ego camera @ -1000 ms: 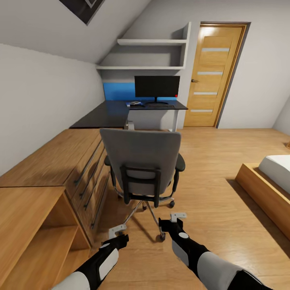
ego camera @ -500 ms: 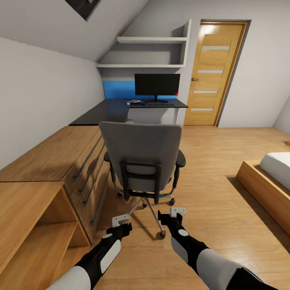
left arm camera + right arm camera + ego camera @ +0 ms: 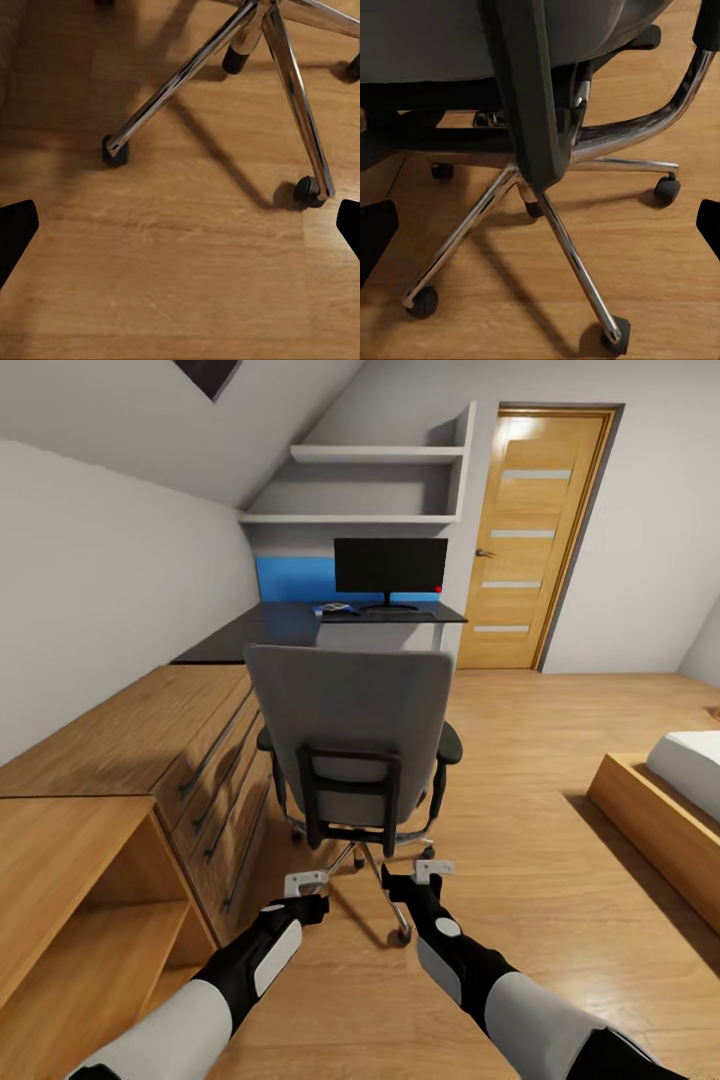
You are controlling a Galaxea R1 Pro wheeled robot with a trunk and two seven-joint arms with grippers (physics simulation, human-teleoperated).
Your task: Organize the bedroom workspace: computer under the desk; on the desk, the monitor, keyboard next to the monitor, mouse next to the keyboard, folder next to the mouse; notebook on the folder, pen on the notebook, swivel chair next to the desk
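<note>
Both claws hang open and empty, low behind the swivel chair: left claw and right claw flank its chrome base. Beyond the chair, the monitor stands on the dark counter by the door.

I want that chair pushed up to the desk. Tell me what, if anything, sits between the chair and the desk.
Nothing visible blocks it. In the head view the chair stands with its back to the robot, and past it bare wooden floor runs to the desk. The drawer unit lies close along the chair's left side, so steer clear of that.
</note>
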